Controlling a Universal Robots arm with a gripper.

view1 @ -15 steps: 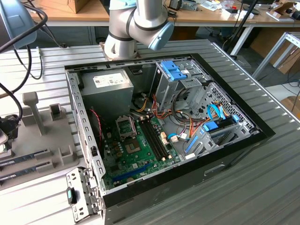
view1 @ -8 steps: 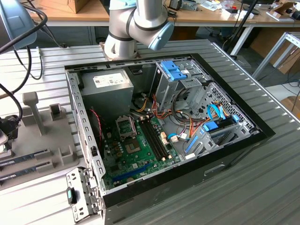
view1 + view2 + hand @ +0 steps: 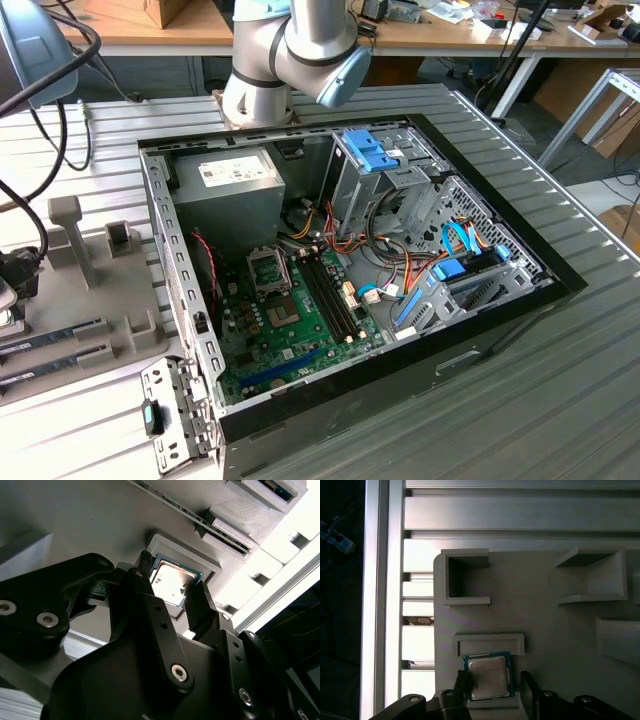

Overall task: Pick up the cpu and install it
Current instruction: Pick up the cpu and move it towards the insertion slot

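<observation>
The open computer case (image 3: 400,390) lies well apart from the fingers, with the green motherboard (image 3: 280,340) and its metal-framed socket (image 3: 268,268) inside. The exterior view gives us that, and the wrist cameras do not.

In both wrist views the work sits on the grey fixture plate (image 3: 540,620). There the cpu (image 3: 488,677) lies flat in a shallow nest (image 3: 488,644), directly between the fingers (image 3: 463,682) of the gripper (image 3: 492,681).

The fingers are spread, one on each side of the chip and not pinching it. One looks close against an edge, and the other has a sliver of gap beside it.

We judge the step in hand to be the grasp. It would go best with the fingers meeting opposite edges squarely, centred, and closing gently, so the chip rises level out of its nest.

The second wrist view looks along the fingers and shows the bright metal top of the cpu (image 3: 172,582) — and how low the fingertips (image 3: 200,605) reach. The first wrist view shows the sideways centring instead.
</observation>
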